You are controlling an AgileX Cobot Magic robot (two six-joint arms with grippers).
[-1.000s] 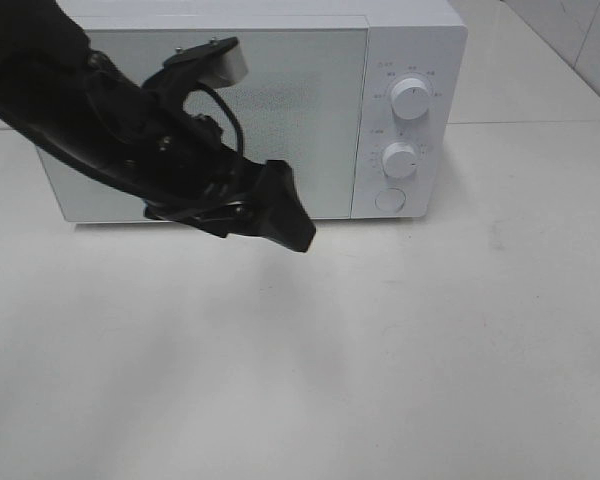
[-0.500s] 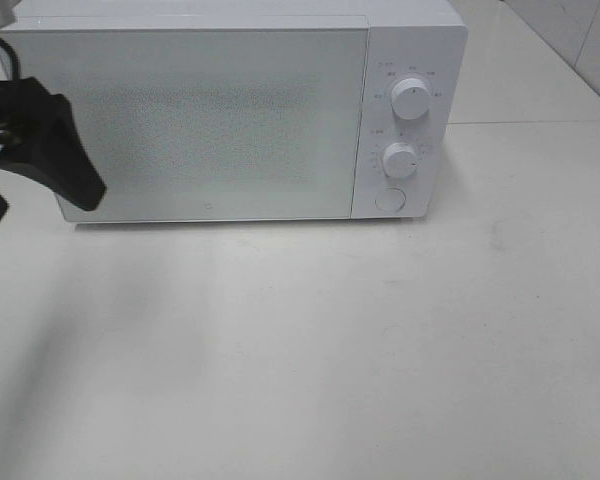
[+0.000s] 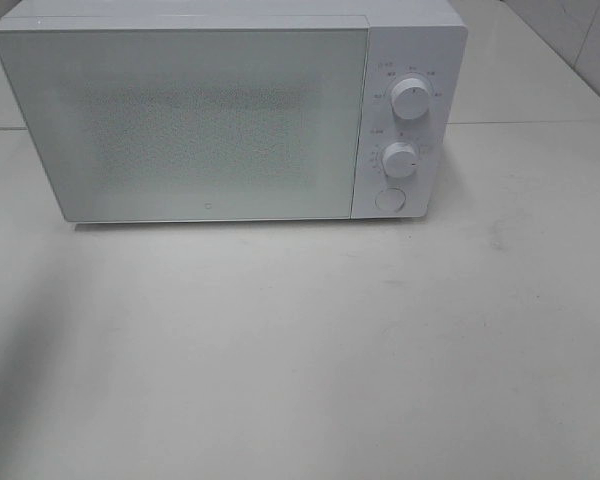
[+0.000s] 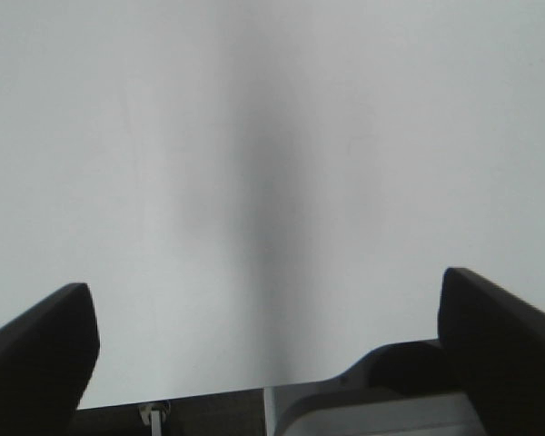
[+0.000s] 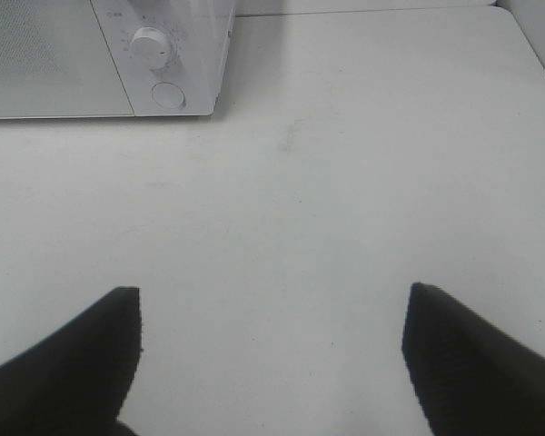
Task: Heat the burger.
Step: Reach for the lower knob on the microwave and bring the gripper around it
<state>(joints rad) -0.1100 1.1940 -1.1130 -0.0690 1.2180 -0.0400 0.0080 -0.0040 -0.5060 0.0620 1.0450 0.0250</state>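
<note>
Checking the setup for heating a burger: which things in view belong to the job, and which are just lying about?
Job: microwave, door shut; upper dial, lower dial, round button; left end effector and right end effector, both open. No burger in view.
Lying about: none seen; only the white table.

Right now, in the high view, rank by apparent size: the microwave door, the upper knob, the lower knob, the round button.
Largest: microwave door, by far.
Next: upper knob, then lower knob, somewhat smaller.
Smallest: round button, only slightly.
</note>
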